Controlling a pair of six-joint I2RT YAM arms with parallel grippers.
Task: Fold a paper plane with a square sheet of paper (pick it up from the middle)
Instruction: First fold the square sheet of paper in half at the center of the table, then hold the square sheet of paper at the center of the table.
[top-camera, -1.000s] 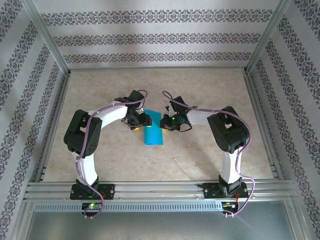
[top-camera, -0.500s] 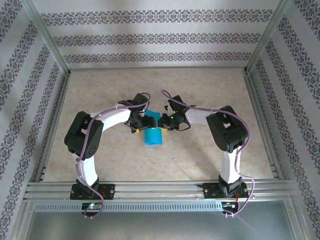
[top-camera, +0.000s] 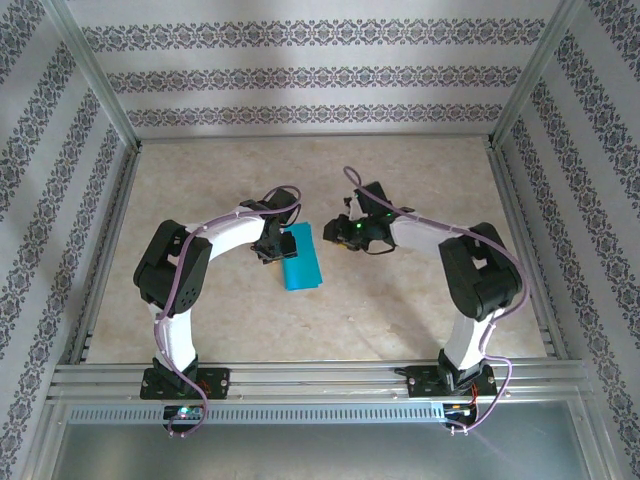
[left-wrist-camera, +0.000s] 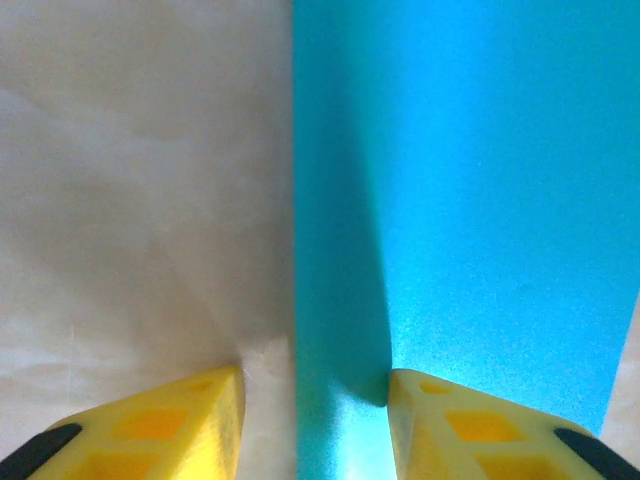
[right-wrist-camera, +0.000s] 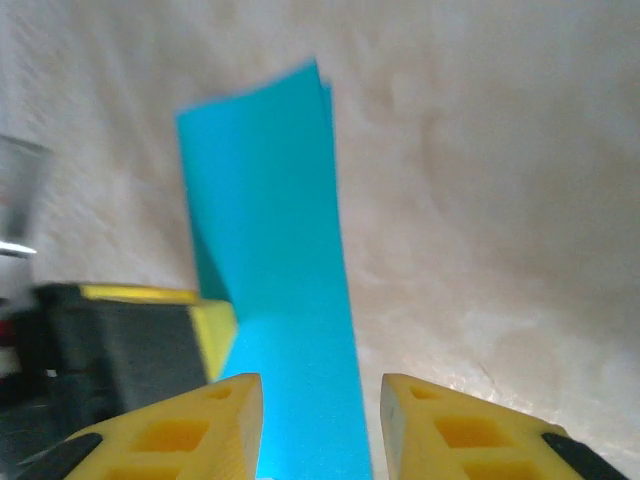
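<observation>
Right tool (top-camera: 338, 231) has backed off rightward, jaws partly apart, empty. Square sheet of paper (top-camera: 301, 262), now a folded strip, lies on tabletop (top-camera: 420, 180). Left tool (left-wrist-camera: 315, 385) straddles its edge, jaws apart. First fold looks done.

The table (top-camera: 420, 300) is showing a pale, sandy top with soft cloudy marks, a bit like stone. Shiny metal rails (top-camera: 320, 378) are running along its near edge, and thin metal bars are going round the other sides. The left arm base (top-camera: 185, 382) and the right arm base (top-camera: 450, 380) are sitting on the near rails. The teal sheet of paper (top-camera: 300, 258) is lying on the table near the middle, a little to the left. It is looking like a long, narrow strip and is sitting a bit slanted. At its far end two layers are peeking out, one over the other, so it is lying folded.
</observation>
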